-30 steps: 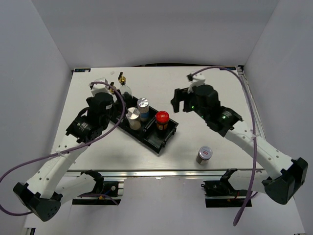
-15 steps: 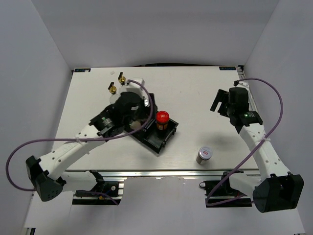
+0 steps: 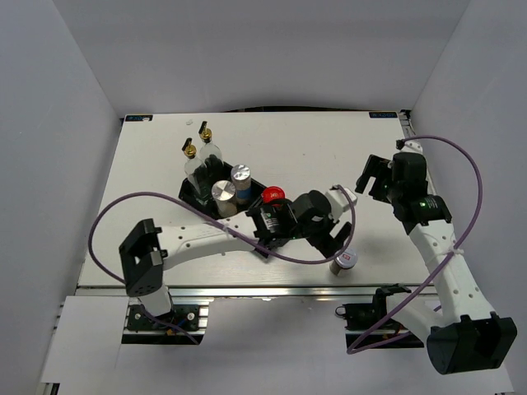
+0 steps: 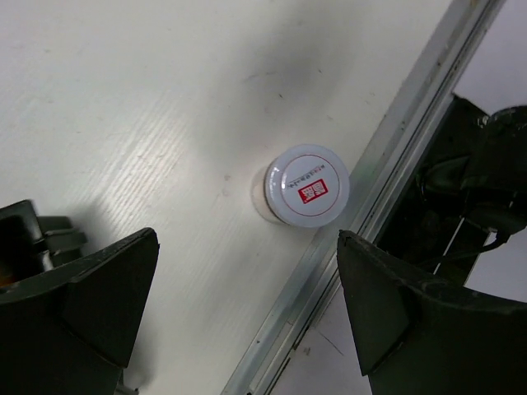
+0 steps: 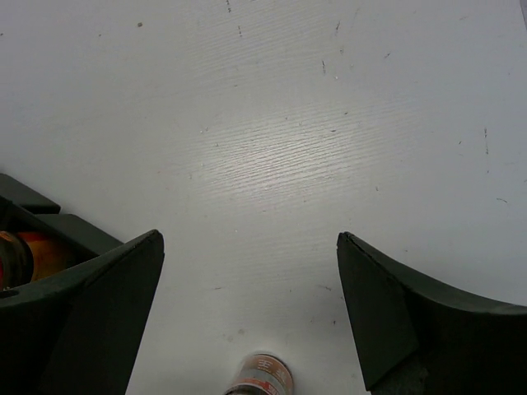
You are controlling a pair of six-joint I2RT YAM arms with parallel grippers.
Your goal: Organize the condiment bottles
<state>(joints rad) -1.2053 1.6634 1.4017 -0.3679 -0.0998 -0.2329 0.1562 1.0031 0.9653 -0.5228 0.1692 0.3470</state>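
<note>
A lone shaker jar [image 3: 343, 261] with a white, red-labelled lid stands near the table's front edge. It shows from above in the left wrist view [image 4: 306, 184]. My left gripper [image 3: 338, 240] reaches across the black tray [image 3: 272, 240] and hovers open just above and beside this jar, holding nothing [image 4: 247, 237]. Two glass bottles with gold caps [image 3: 206, 156], two silver-lidded jars [image 3: 224, 192] and a red-lidded jar [image 3: 272, 195] stand in or at the tray. My right gripper [image 3: 375, 174] is open and empty over bare table [image 5: 249, 239], with the lone jar [image 5: 262, 374] below it.
The metal front rail of the table [image 4: 370, 189] runs right beside the lone jar. The tray's corner [image 5: 33, 218] shows at the left of the right wrist view. Purple cables loop from both arms. White walls close in the table.
My left arm has swung from the bottles at the tray's left end, across the tray, to the lone jar at the front right. My right arm pulled back to the right, then stayed.
</note>
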